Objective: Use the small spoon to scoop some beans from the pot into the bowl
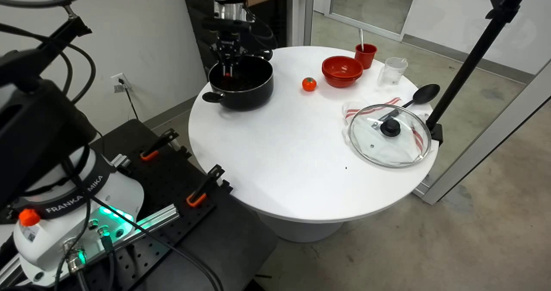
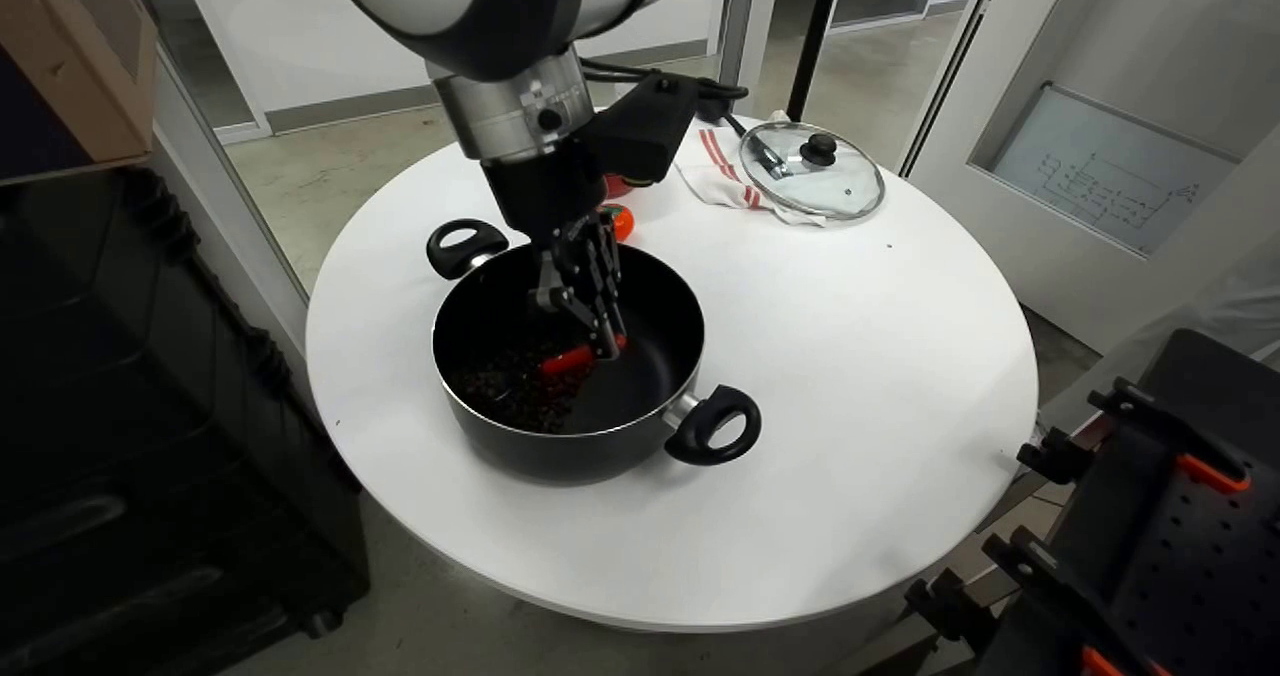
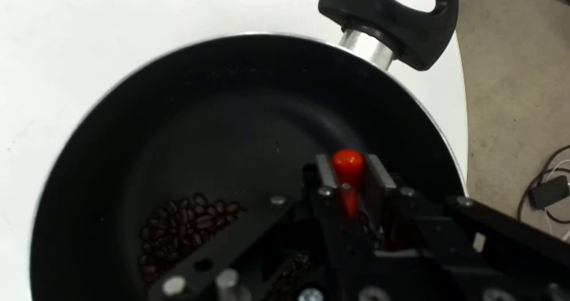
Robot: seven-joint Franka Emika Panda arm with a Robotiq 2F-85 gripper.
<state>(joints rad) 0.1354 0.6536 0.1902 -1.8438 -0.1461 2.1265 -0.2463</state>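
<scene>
Two fingers (image 3: pixel 380 172) of mine clamped on red handle of small spoon (image 2: pixel 568 360), inside black pot (image 2: pixel 560 458). Spoon head hard to make out near dark beans (image 3: pixel 191 221) on pot floor. Red bowl (image 1: pixel 343 69), stacked on lower bowl (image 1: pixel 340 83), on desk (image 1: pixel 292 153) well apart from pot, tomato (image 1: pixel 309 84) between.

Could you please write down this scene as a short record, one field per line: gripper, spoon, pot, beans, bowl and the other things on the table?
gripper: closed on the spoon, tip inside the pot
spoon: red handle gripped; head hard to make out
pot: on the table, lid off
beans: dark, on part of the pot's floor
bowl: red, perhaps two stacked; no beans seen inside
tomato: between pot and bowl in an exterior view
cup: red, near the bowl
clear container: near the cup
lid: on the towel, overlapping the black spoon
</scene>
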